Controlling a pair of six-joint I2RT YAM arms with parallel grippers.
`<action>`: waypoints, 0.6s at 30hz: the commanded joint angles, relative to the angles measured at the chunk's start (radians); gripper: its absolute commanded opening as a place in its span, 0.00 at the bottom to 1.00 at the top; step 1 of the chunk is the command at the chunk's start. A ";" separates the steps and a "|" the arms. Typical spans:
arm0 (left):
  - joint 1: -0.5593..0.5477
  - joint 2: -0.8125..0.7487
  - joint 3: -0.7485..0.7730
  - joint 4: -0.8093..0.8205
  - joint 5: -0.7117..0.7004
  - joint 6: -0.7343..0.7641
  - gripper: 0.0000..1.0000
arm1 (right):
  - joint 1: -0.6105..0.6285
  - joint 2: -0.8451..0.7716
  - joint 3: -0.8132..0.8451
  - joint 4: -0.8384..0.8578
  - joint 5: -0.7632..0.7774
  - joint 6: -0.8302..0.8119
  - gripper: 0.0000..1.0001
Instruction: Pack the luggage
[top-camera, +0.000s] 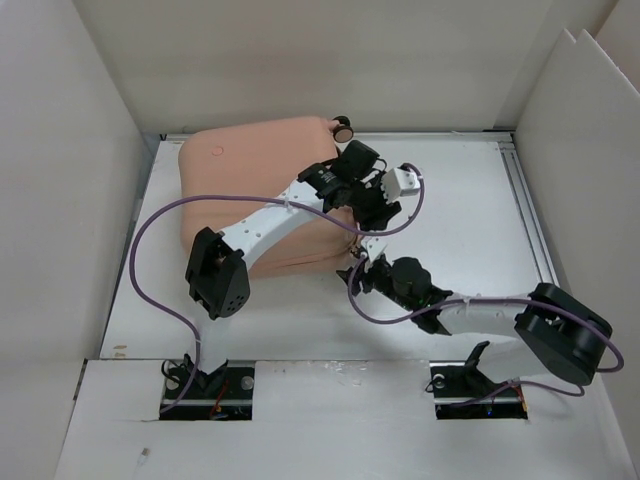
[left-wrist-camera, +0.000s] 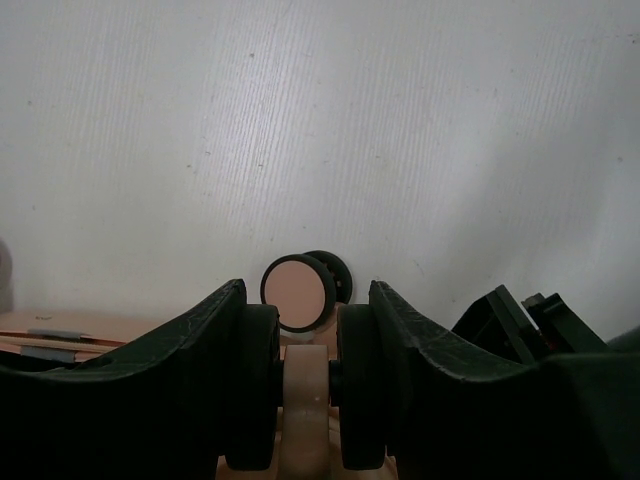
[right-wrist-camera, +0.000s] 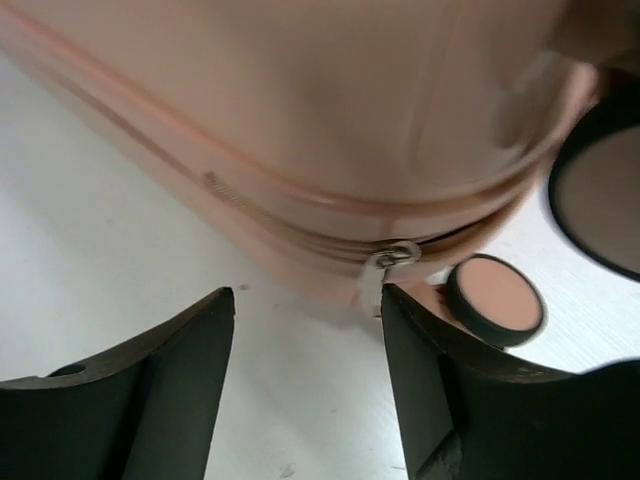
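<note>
The luggage (top-camera: 250, 175) is a peach-pink hard-shell suitcase lying shut at the back left of the table. My left gripper (top-camera: 378, 205) reaches over it to its right side. In the left wrist view the left gripper (left-wrist-camera: 305, 292) is shut on a twin black wheel (left-wrist-camera: 305, 400) with a peach strut, and a second wheel (left-wrist-camera: 298, 293) shows beyond. My right gripper (top-camera: 357, 268) is at the case's near right corner. In the right wrist view it (right-wrist-camera: 307, 295) is open and empty, and the silver zipper pull (right-wrist-camera: 385, 265) hangs just by its right fingertip (right-wrist-camera: 400, 305).
White walls enclose the table on the left, back and right. A far-corner wheel (top-camera: 342, 127) sticks out at the back. Another wheel (right-wrist-camera: 495, 300) lies right of the right gripper. Purple cables loop from both arms over the table (top-camera: 470, 220).
</note>
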 joint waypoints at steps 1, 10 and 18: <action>-0.001 -0.033 0.072 0.044 0.023 -0.017 0.00 | 0.002 0.022 0.060 0.066 0.168 -0.005 0.65; -0.001 -0.044 0.063 0.044 0.023 -0.027 0.00 | -0.030 0.065 0.092 0.054 0.087 -0.020 0.28; -0.001 -0.053 0.053 0.044 0.014 -0.017 0.00 | -0.039 0.056 0.075 0.089 0.110 0.014 0.00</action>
